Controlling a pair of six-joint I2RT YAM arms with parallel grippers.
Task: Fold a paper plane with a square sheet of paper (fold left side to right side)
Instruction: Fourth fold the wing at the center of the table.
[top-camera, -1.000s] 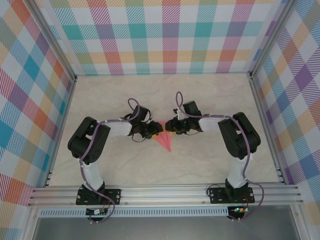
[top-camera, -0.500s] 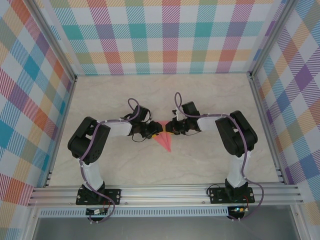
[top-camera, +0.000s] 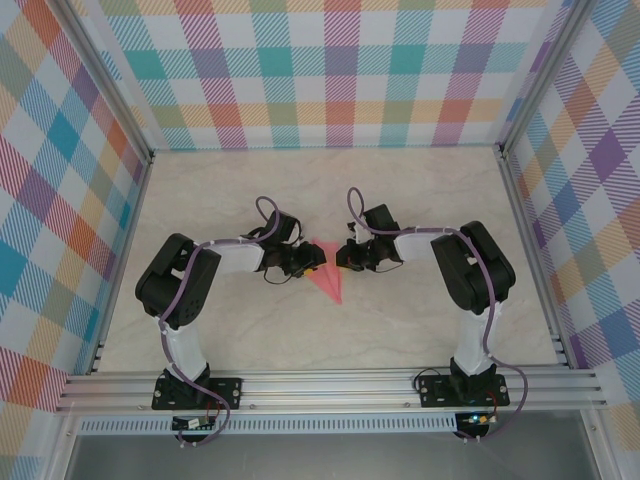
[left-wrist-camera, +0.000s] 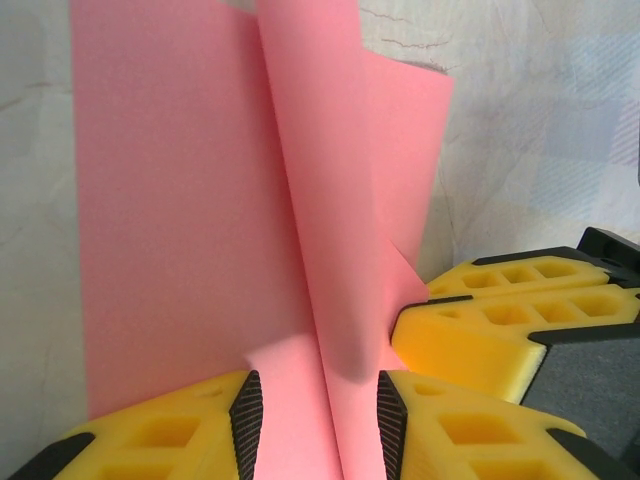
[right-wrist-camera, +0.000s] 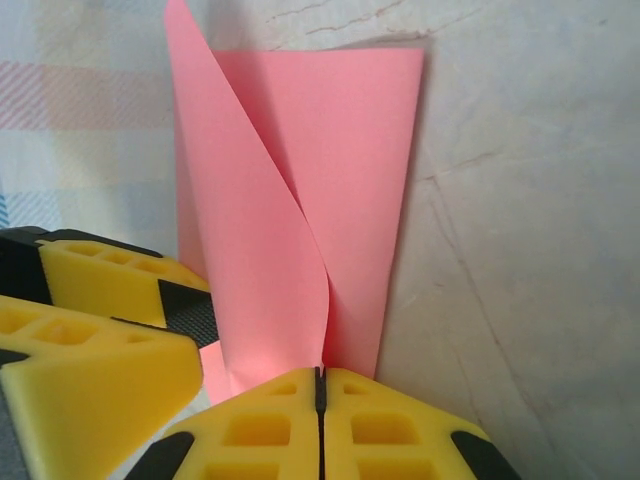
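Ok so you're mid-crease rn. The paper plane (top-camera: 328, 282) is lying on the table (top-camera: 420, 200) btw the two grippers, point aiming back at the bases, one flap standing up. Your left gripper (left-wrist-camera: 318, 425) is sitting part open, straddling that flap w/o clamping it. Right gripper (right-wrist-camera: 320, 415) is fully closed, pads together right at the paper's near edge; can't tell if it's nipping any. Imo you're wanting to lay the flap over left to right, then drag along the fold slowly, pinning the other half so nothing's skewing.

No text, label or number can be read anywhere.
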